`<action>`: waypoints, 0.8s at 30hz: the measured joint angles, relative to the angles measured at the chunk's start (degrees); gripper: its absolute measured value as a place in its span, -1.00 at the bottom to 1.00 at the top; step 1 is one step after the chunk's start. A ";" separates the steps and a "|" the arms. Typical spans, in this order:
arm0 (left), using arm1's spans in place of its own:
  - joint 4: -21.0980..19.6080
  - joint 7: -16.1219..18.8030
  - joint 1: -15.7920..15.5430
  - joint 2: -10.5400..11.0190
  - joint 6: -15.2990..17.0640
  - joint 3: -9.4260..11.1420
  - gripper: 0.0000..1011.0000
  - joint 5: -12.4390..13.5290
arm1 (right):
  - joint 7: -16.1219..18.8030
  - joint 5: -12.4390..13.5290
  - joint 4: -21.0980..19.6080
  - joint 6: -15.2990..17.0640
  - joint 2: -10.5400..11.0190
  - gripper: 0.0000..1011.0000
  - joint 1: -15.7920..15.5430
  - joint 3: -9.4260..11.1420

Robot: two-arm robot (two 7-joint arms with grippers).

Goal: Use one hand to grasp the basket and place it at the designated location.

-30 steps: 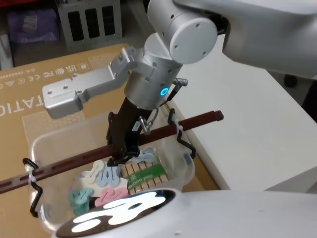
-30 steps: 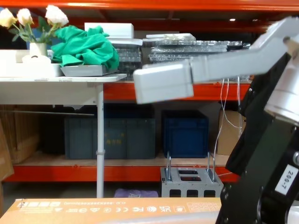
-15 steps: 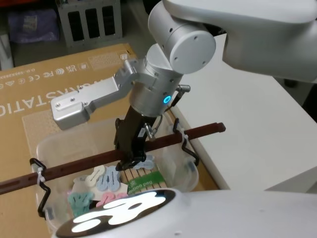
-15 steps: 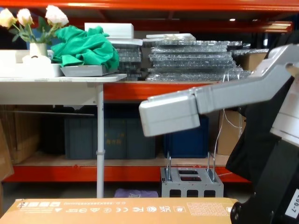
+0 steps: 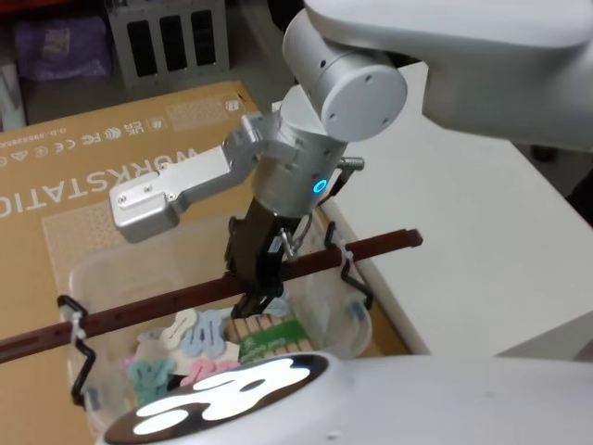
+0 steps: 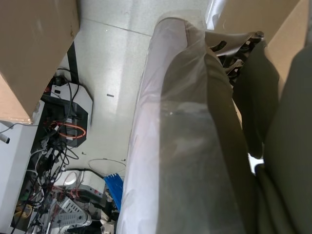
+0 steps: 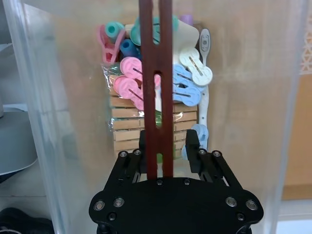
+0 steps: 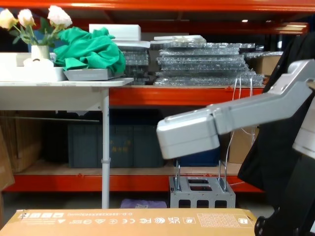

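The basket (image 5: pixel 111 264) is a clear plastic tub with a long dark brown handle bar (image 5: pixel 139 315) hooked across its top by black wire brackets. It holds pastel clothes pegs (image 5: pixel 206 336) and a pack of wooden pegs. My right gripper (image 5: pixel 256 289), black-fingered on a light grey arm (image 5: pixel 343 74), reaches down into the middle of the tub and is opening around the handle bar. In the right wrist view the gripper (image 7: pixel 165 146) has the bar (image 7: pixel 157 73) running between its fingers (image 7: pixel 192 145), with the pegs (image 7: pixel 131 85) below and the tub wall (image 7: pixel 39 97) beside.
The basket rests over a large brown cardboard box (image 5: pixel 83 167), also seen in the chest view (image 8: pixel 133 216). A white table (image 5: pixel 463 222) lies just to the right. A grey bracket (image 8: pixel 189 135) on my right wrist juts leftward. Shelving and a side table (image 8: pixel 64 86) stand in the background.
My right arm has shifted a little to the right with the handle bar and basket following; the grey wrist bracket has dropped lower and moved right in the chest view.
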 joint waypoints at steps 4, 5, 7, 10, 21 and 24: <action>0.01 0.00 0.00 0.00 0.00 0.00 -1.00 0.01 | -0.26 0.40 0.05 -0.22 0.43 0.04 0.59 0.18; 0.00 0.00 0.00 0.00 0.00 0.00 -1.00 0.01 | -0.32 0.55 0.04 -0.25 0.51 0.12 0.67 0.24; 0.01 0.00 0.00 0.00 0.00 0.00 -1.00 0.01 | -0.45 0.89 -0.03 -0.39 0.85 0.23 0.83 0.46; 0.00 0.00 0.00 0.00 0.00 0.00 -1.00 0.00 | -0.69 1.58 -0.36 -0.70 1.48 0.44 1.09 0.93; -0.01 0.00 0.00 -0.01 0.00 0.00 -1.00 -0.02 | -1.01 5.22 -1.99 -1.82 4.20 0.98 1.96 3.57; 0.03 0.00 0.00 0.00 0.00 0.00 -1.00 0.02 | -1.34 7.36 -3.62 -2.89 6.69 0.98 2.45 5.45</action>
